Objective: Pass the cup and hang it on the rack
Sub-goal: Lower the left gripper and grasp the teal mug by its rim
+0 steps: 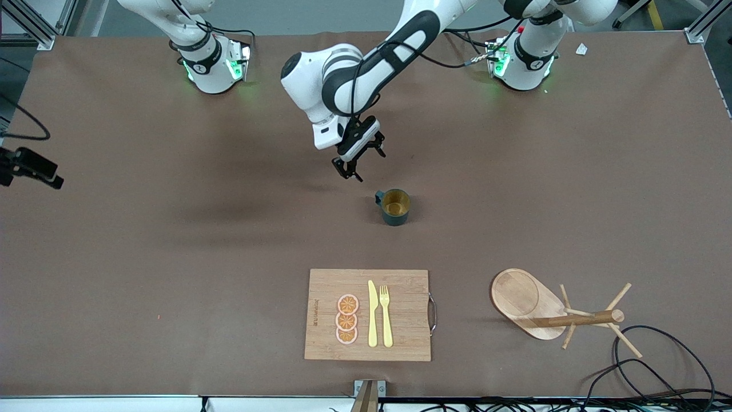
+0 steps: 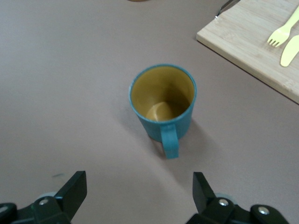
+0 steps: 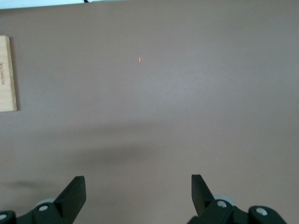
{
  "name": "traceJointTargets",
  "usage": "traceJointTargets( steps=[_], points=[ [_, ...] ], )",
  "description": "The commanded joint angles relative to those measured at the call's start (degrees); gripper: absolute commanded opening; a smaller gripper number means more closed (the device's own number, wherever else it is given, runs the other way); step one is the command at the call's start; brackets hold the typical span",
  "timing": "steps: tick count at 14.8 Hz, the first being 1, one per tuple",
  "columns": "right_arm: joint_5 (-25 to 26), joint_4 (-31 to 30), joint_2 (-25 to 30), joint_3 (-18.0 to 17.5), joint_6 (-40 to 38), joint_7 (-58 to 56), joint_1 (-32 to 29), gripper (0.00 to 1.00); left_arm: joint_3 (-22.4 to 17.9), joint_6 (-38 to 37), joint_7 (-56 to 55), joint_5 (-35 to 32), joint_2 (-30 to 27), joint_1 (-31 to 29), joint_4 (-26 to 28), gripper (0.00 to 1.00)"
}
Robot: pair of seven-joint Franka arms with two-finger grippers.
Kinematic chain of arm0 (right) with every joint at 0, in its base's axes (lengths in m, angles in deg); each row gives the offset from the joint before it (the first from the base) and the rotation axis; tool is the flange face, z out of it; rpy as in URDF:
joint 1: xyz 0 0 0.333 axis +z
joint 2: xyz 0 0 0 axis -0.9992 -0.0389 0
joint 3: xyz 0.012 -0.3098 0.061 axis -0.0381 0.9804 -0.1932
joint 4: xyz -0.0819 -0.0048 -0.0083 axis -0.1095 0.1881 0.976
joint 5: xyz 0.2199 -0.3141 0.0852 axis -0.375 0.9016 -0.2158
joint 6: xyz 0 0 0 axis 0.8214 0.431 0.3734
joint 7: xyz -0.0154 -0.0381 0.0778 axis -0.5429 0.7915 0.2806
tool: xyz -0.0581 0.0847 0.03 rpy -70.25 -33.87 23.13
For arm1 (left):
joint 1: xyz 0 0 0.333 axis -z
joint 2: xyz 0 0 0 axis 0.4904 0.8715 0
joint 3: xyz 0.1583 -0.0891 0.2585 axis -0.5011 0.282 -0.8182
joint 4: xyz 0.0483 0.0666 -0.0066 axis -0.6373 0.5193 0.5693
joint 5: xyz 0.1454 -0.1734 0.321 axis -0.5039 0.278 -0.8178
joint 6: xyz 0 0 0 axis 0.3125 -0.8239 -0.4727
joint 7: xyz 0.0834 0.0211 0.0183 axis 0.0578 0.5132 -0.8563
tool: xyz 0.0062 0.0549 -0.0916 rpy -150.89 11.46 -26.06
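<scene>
The dark teal cup (image 1: pixel 396 207) stands upright mid-table, its yellowish-brown inside showing and its handle turned toward the right arm's end. My left gripper (image 1: pixel 369 166) hangs open and empty above the table just short of the cup, on the robots' side. In the left wrist view the cup (image 2: pixel 163 100) sits ahead of the open left gripper (image 2: pixel 139 191), handle toward it. The wooden rack (image 1: pixel 523 300) is near the front camera toward the left arm's end, its post (image 1: pixel 583 319) pointing toward that end. My right gripper (image 3: pixel 138 191) is open and empty over bare table, at the edge of the front view.
A bamboo cutting board (image 1: pixel 406 286) with a yellow knife (image 1: pixel 372 315), a fork (image 1: pixel 386 316) and orange slices (image 1: pixel 347 319) lies nearer the front camera than the cup. Black cables (image 1: pixel 657 355) lie by the rack. My black right gripper hangs at the right arm's end.
</scene>
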Motion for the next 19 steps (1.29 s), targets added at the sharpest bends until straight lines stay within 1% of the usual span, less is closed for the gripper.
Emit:
traceJointTargets(
  steps=[1,2,3,4,6,7,9,11,13,16,19],
  points=[
    [0.6,-5.6,4.3,-0.7,2.2,0.4,0.4,1.0,-2.9,0.0,-1.7,-1.6,3.6,2.8,-3.8,0.99],
    [0.3,-5.3,4.2,-0.8,1.8,0.2,0.6,1.0,-5.5,0.0,-2.4,-1.6,5.2,4.6,-5.8,0.99],
    [0.4,-4.7,4.2,-0.8,1.5,-0.2,1.7,1.0,-7.3,0.0,-2.5,-1.4,6.5,6.3,-7.2,0.98],
    [0.8,-4.0,4.1,-0.7,1.3,-0.2,2.3,1.0,-8.2,0.0,-2.5,-1.4,7.0,6.6,-7.3,0.97],
    [1.1,-3.5,4.1,-0.6,0.4,-0.2,2.2,1.0,-8.4,0.5,-3.8,-1.4,8.0,6.6,-7.5,0.94],
    [1.2,-3.4,4.1,-0.6,0.1,-0.2,2.1,1.0,-9.0,1.5,-6.5,-1.4,8.9,6.7,-7.8,0.93],
    [1.4,-1.3,3.6,-0.5,-0.1,-0.2,2.0,1.0,-9.3,2.4,-9.9,-1.5,9.6,6.8,-8.1,0.9],
    [1.4,-0.9,3.6,-0.2,-0.2,-0.1,1.8,1.0,-10.1,2.6,-10.0,-1.5,10.6,6.8,-8.2,0.88],
    [1.1,0.4,3.7,-0.2,-2.3,-0.1,0.0,1.0,-11.4,3.5,-10.4,-1.5,11.5,7.1,-8.8,0.84],
    [1.1,2.0,3.6,-0.5,-5.3,-0.3,0.2,1.0,-11.4,4.0,-11.1,-1.5,11.4,7.3,-8.8,0.79],
    [1.0,2.8,3.5,-0.7,-6.1,-0.2,0.8,1.0,-11.7,3.4,-11.1,-1.5,11.5,7.3,-8.4,0.75]
  ],
)
